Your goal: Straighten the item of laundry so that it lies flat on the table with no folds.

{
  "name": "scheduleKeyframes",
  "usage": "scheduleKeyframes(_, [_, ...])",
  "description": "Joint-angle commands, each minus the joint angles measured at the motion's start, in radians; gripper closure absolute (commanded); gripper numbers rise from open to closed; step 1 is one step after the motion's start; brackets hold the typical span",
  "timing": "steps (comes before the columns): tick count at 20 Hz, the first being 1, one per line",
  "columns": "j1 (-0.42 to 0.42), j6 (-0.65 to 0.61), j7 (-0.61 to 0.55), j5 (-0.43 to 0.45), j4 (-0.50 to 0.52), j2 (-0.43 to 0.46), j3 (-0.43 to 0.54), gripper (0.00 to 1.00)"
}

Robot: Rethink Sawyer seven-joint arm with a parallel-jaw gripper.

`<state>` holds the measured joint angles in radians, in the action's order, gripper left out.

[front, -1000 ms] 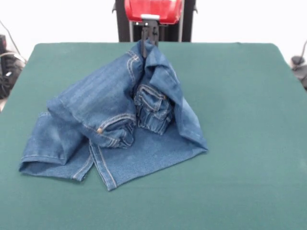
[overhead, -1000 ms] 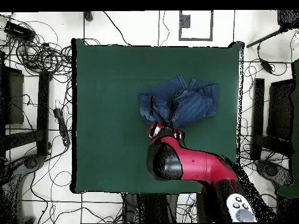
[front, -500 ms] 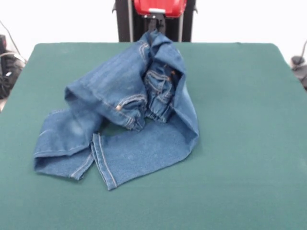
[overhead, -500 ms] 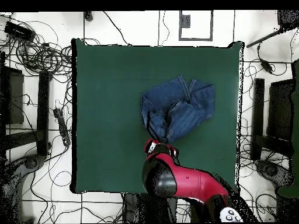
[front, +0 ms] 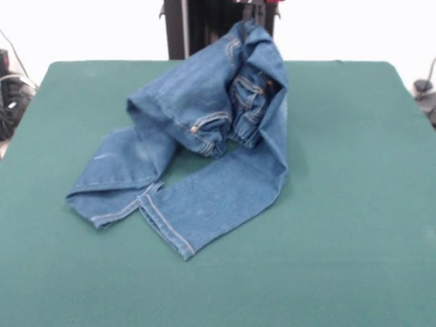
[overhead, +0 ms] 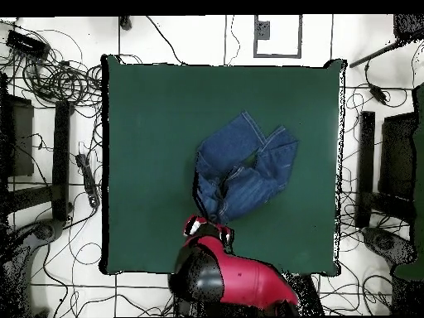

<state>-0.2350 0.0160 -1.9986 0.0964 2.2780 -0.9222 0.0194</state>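
On the table: the green table (front: 354, 204) holds one pair of blue jeans (front: 204, 136), a bit above and left of the middle of the front view.
Jeans top: one end is pulled up high, right to the top edge of the front view, and the cloth hangs down from there in folds.
Legs: both legs lie on the green cloth and point to the lower left of the front view — the hems sit side by side, one a little in front of the other.
Pockets: two small pockets with orange thread show in the bunched part (just under the lifted end).
Arm: from overhead, the red and black arm (overhead: 224, 277) sits at the bottom, below the jeans (overhead: 242, 170).
Gripper: the gripper (overhead: 209, 228) is at the bottom tip of the jeans — it is closed and has the cloth.
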Motion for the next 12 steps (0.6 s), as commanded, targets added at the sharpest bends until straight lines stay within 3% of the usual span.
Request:
scheduleKeyframes(1, [0.079,0.039,-0.331,-0.112,0.176,-0.028,0.003,1.00])
scheduleKeyframes(7, [0.137,0.087,-0.340,-0.173,0.190,0.003,-0.010,1.00])
scheduleKeyframes(12, [0.137,0.118,-0.300,-0.200,0.122,0.078,-0.015,1.00])
